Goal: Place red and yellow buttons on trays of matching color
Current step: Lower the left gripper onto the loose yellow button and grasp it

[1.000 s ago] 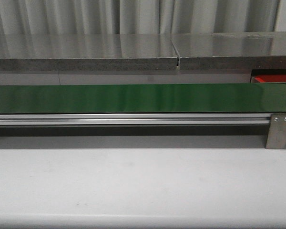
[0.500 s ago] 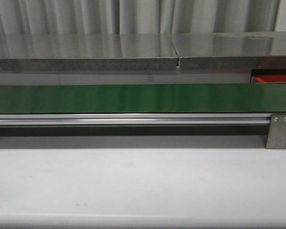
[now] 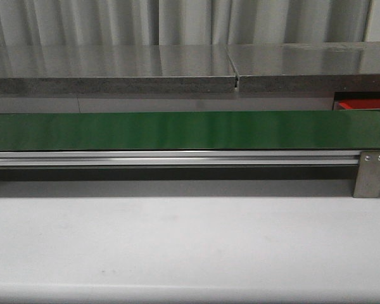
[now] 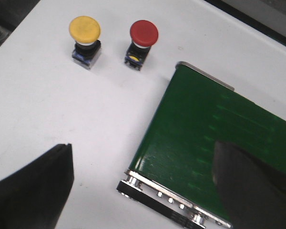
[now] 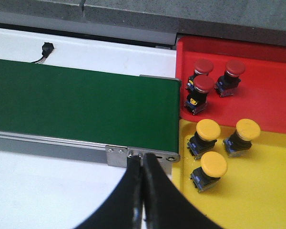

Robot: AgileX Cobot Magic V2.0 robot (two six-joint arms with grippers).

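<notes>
In the left wrist view a yellow button (image 4: 85,29) and a red button (image 4: 143,33) stand side by side on the white table, off the end of the green belt (image 4: 214,129). My left gripper (image 4: 143,183) hangs open above that belt end, nothing between its fingers (image 4: 33,191). In the right wrist view the red tray (image 5: 267,90) holds three red buttons (image 5: 204,67) and the yellow tray (image 5: 262,191) holds three yellow buttons (image 5: 208,129). My right gripper (image 5: 143,162) is shut and empty, over the belt's metal end bracket. Neither gripper shows in the front view.
The green conveyor belt (image 3: 190,130) runs across the front view on an aluminium rail (image 3: 177,158), with a grey shelf (image 3: 114,69) behind. A corner of the red tray (image 3: 361,104) shows at the belt's right end. A small black cable plug (image 5: 46,48) lies behind the belt.
</notes>
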